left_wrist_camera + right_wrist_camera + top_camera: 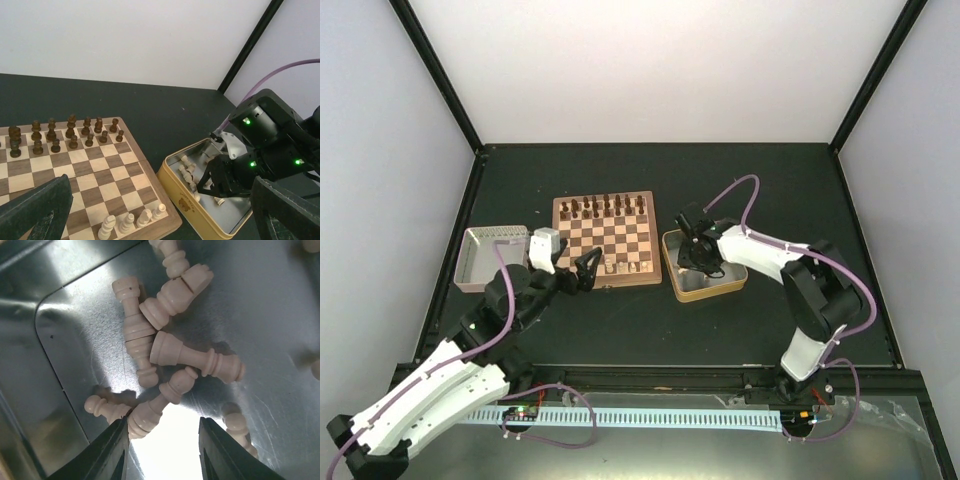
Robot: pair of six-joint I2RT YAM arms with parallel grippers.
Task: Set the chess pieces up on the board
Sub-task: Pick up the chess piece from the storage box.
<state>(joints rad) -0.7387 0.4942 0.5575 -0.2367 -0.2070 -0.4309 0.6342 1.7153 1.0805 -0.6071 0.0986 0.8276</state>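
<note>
The board [603,240] lies mid-table, with dark chessmen [70,135] along its far rows. Several pale chess pieces [131,222] stand at its near right corner. More pale chess pieces [170,347] lie in a loose heap on the floor of the gold-rimmed tin [690,292]. My right gripper [162,440] is down inside the tin, open. A pale bishop [160,405] lies with its base against the left finger [112,447], and nothing is pinched. My left gripper [584,268] hovers wide open and empty over the board's near edge.
A grey tray [470,262] sits left of the board. The tin's walls [30,390] stand close round my right fingers. A pawn [235,425] lies just off the right finger. Dark frame posts stand at the back corners.
</note>
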